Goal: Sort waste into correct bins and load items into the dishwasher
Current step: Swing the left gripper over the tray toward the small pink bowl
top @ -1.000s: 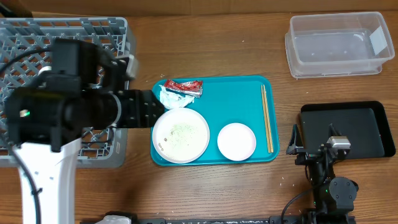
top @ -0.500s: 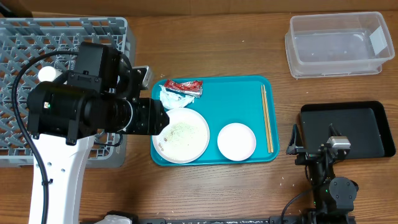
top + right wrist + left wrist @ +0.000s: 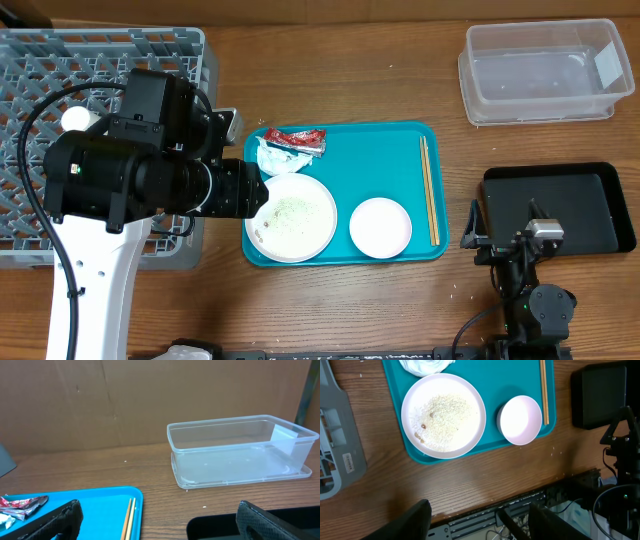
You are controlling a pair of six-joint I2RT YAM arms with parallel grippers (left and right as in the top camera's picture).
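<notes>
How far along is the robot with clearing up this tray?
Barely started. Done: only a small white cup appears to sit in the dish rack. In hand: nothing; the left fingers are open near the plate. Left: plate, pink dish, chopsticks, napkin, sauce packet on the teal tray; the clear tub looks empty.

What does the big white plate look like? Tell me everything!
It is a round, flat white plate, smooth and a bit shiny. It lies level on the teal tray. White rice crumbs and a few brown bits are spread over its middle. A crumpled napkin sits at its far rim; a small dish is beside it, not touching.
</notes>
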